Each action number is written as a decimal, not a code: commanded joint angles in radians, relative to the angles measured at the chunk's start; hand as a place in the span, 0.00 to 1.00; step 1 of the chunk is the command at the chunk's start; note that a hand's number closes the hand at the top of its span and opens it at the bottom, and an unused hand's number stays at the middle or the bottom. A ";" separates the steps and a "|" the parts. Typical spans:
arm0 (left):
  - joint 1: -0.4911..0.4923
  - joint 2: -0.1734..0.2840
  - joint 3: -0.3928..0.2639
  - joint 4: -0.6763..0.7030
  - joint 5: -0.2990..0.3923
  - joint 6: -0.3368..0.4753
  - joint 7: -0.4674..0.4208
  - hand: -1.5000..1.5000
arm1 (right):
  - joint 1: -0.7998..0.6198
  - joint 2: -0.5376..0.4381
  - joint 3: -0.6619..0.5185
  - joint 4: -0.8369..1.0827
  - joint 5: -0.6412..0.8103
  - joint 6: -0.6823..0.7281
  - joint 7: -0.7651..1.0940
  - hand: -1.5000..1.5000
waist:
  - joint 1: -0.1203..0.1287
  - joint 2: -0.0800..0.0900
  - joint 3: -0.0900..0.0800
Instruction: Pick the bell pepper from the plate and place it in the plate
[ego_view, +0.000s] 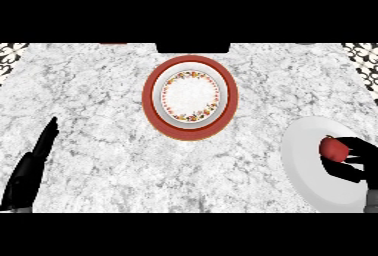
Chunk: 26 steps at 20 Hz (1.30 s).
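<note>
The red bell pepper (334, 148) sits on the plain white plate (306, 165) at the right side of the table (111, 160). The right hand (354, 160) is right at it, with its fingers curled around the pepper from the right. The left hand (29, 167) rests far off at the left edge, fingers straight and pressed together. The plate with the red rim (151, 100) lies up and to the left of the pepper, well apart from it. I think the right hand must lift the pepper and carry it that way
</note>
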 joint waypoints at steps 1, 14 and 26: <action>-0.007 0.011 0.051 -0.030 0.003 -0.059 0.023 0.50 | -0.015 0.007 -0.023 -0.029 0.021 0.015 0.004 1.00 | 0.000 0.000 0.000; -0.087 -0.038 -0.042 -0.025 -0.034 -0.098 -0.014 0.50 | -0.364 -0.239 0.218 0.132 0.159 0.300 -0.402 1.00 | 0.211 0.060 0.002; -0.121 -0.039 -0.038 0.007 -0.055 -0.083 0.001 0.50 | -0.733 -0.334 0.119 0.422 0.078 0.257 -0.973 1.00 | 0.149 0.047 0.007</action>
